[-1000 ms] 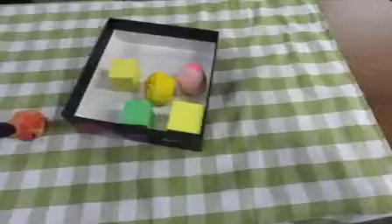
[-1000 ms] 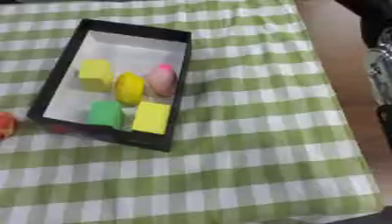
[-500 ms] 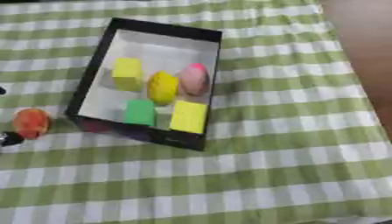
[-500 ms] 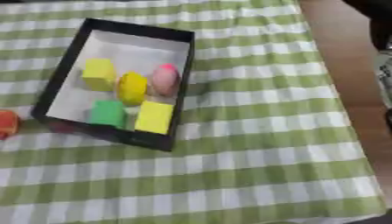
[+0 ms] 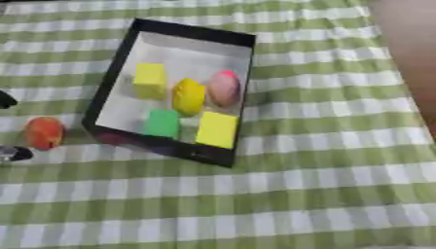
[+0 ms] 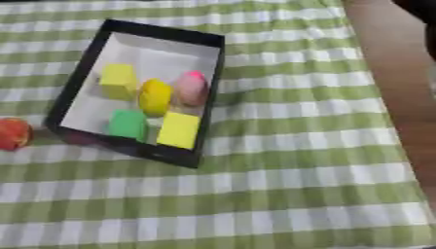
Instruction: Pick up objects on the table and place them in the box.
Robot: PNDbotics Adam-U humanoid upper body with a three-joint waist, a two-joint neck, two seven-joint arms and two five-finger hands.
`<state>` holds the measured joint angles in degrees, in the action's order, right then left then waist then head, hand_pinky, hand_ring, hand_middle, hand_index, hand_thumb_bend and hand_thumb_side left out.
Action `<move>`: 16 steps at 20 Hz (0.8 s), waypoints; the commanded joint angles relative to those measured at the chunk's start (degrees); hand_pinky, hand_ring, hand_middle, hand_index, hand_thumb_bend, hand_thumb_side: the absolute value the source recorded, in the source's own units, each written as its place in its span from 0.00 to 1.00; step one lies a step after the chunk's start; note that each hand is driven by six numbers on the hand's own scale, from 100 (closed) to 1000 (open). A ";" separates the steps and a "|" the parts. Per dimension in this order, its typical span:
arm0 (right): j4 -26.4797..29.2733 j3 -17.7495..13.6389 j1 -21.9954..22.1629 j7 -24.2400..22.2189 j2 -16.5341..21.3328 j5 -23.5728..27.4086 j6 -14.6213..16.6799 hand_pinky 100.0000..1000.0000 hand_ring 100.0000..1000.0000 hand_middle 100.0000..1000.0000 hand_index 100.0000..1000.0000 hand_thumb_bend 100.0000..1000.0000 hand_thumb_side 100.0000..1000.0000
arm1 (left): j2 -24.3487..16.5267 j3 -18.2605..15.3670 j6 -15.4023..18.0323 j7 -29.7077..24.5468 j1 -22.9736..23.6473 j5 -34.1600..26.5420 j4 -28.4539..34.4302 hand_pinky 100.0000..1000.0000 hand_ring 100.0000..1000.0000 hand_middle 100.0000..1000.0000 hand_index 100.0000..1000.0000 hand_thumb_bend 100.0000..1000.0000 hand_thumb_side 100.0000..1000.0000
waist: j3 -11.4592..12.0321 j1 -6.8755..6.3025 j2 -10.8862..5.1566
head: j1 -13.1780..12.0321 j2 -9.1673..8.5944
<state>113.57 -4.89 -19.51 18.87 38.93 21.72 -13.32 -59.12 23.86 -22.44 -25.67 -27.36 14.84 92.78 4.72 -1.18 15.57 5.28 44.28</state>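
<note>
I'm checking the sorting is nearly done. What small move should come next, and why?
Probably the left hand, of which only dark bits show at the left edge, should close in on the orange-red round object. It lies on the checked cloth just outside the black box, which already holds the yellow, green and pink pieces, so it looks like the last item out.

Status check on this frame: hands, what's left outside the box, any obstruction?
Left hand barely in view at left edge, fingers unreadable; right hand partly seen at top right edge. Red-orange object on cloth left of black box, five pieces inside. Nothing blocking.
</note>
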 commanded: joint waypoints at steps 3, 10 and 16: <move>1.02 -0.39 -0.35 0.03 1.03 0.14 -0.12 0.91 0.77 0.64 0.75 0.36 0.20 | 0.49 1.04 1.36 -0.46 -2.24 1.65 -2.52 0.74 0.72 0.70 0.79 0.62 0.08 | -0.07 0.67 -0.65 | -0.60 -0.16; 1.02 -0.33 -0.36 0.06 0.87 0.19 -0.31 0.91 0.77 0.64 0.75 0.36 0.20 | 3.12 3.07 2.71 0.02 -4.23 3.38 -5.93 0.67 0.65 0.64 0.74 0.44 0.00 | -0.12 0.55 -0.60 | -0.55 -0.16; 1.02 -0.26 -0.36 -0.01 0.85 0.19 -0.43 0.91 0.77 0.64 0.75 0.36 0.20 | 4.41 3.55 3.31 2.21 -5.39 5.14 -6.43 0.71 0.70 0.71 0.82 0.58 0.07 | -0.06 0.57 -0.54 | -0.37 -0.16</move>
<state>113.57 -4.87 -19.38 18.76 38.86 21.80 -13.58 -53.37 28.00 -19.22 -24.08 -31.90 19.29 85.85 4.64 -1.18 15.57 4.80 44.27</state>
